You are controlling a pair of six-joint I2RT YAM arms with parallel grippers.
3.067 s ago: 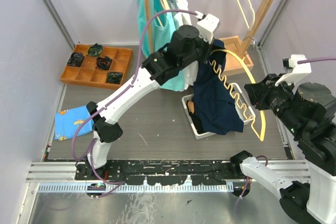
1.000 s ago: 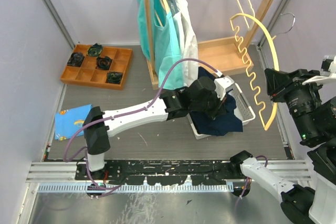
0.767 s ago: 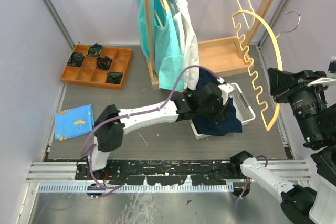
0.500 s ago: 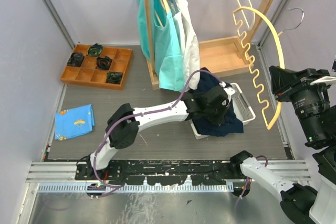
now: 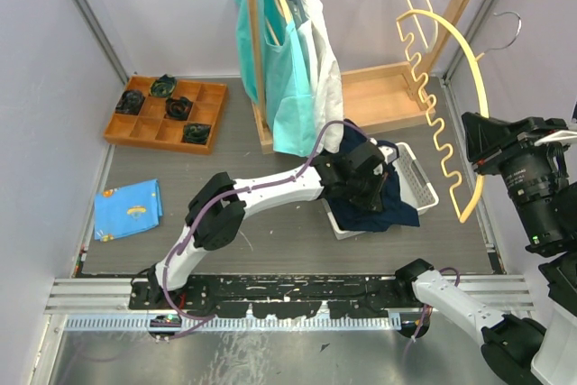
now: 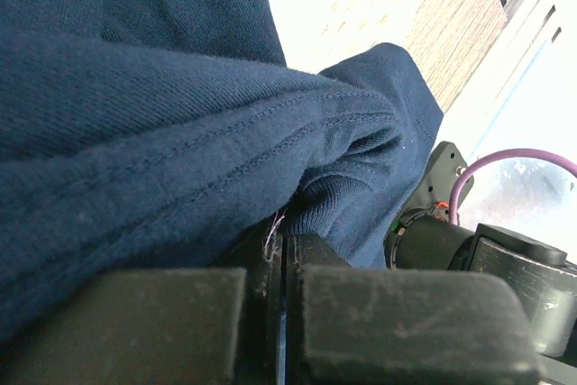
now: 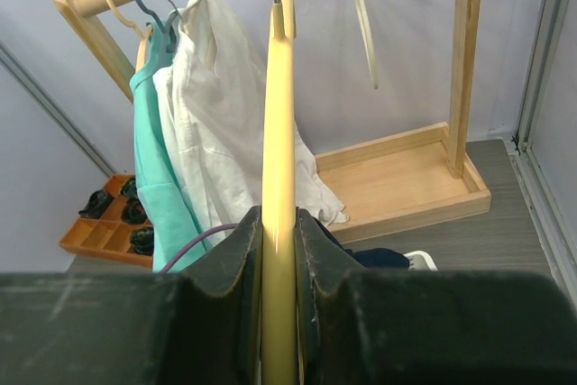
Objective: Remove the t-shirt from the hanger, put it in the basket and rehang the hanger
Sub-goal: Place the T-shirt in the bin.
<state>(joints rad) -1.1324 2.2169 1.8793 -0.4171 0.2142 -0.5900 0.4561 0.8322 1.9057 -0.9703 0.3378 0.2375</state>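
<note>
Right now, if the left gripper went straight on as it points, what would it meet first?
The navy t-shirt, pinched in the left gripper; behind that cloth probably the white basket, depth unclear.

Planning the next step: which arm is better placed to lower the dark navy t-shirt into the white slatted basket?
Left: the left gripper is shut on the navy t-shirt over the white basket; the right gripper is busy clamping the yellow wavy hanger.

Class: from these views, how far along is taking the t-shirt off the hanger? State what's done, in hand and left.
Done: the yellow hanger is bare, clamped in the right gripper, apart from the navy t-shirt. In hand: the left gripper is shut on a fold of the t-shirt at the white basket. Left: probably just releasing it.
</note>
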